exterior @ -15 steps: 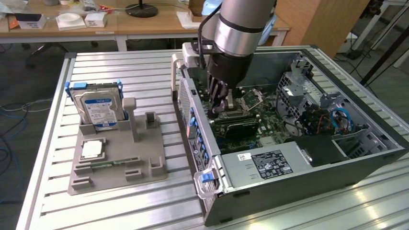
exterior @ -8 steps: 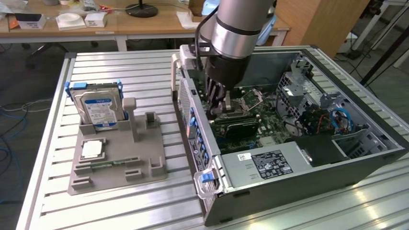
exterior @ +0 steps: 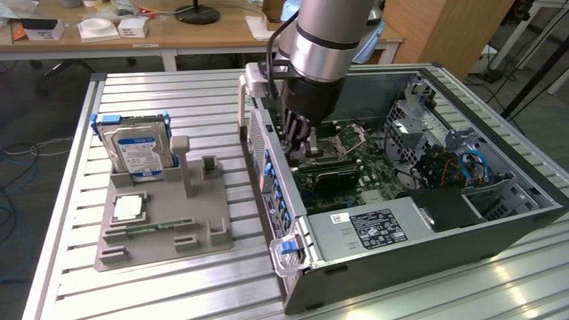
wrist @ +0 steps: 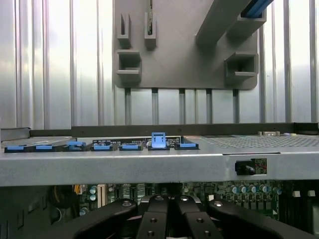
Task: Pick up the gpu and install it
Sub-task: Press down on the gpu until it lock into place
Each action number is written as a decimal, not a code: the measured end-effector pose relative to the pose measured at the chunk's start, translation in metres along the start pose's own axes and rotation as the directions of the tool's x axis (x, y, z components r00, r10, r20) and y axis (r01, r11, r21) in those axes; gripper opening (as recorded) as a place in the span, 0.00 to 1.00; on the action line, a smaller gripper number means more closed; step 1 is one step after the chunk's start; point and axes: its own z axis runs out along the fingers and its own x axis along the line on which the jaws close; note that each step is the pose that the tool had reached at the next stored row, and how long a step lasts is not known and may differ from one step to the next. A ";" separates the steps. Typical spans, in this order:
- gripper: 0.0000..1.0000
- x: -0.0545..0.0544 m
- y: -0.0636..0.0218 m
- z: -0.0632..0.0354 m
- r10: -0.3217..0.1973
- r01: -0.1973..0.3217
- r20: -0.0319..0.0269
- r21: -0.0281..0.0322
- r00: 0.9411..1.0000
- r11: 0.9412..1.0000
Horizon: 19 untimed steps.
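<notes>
Exterior view, arm: the silver and black robot arm reaches down into the open black desktop computer case (exterior: 498,227), which lies on its side on the ribbed metal counter (exterior: 62,220), toward the counter's far edge as the exterior view shows it.
Exterior view, fingers: the black gripper (exterior: 311,148) hangs low over the green motherboard (exterior: 374,183), its fingers clenched together just above the card.
Exterior view, gpu: the thin flat black-faced expansion card, the gpu (exterior: 327,175), stands on edge across the motherboard directly under the fingers, at or in a slot.
Exterior view, fixture: the grey plastic parts holder (exterior: 164,227) sits on the counter at the exterior view's left, carrying the silver hard drive with blue-white label (exterior: 138,152).
Wrist view, fingers: the gripper (wrist: 169,219) shows black pads pressed together, with motherboard parts behind them.
Wrist view, case: the grey case wall with blue plastic clips (wrist: 158,140) crosses the view; the parts holder (wrist: 189,45) lies beyond it.
Step in hand: judged to be the installing stage, the card already brought to the board.
Next move calls for: a straight, even press so the card's edge seats fully, the bracket meeting the case's rear wall.
Hidden or unclear: whether the empty fingers press on the card cannot be told; the slot and the card's seating are masked by the gripper.
</notes>
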 end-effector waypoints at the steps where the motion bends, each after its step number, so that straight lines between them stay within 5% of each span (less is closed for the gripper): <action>1: 0.11 0.000 0.0008 0.0001 0.000 0.000 0.000 0.000 1.000 1.000; 19: 0.11 0.003 0.0026 -0.0036 0.000 0.000 0.000 -0.003 1.000 1.000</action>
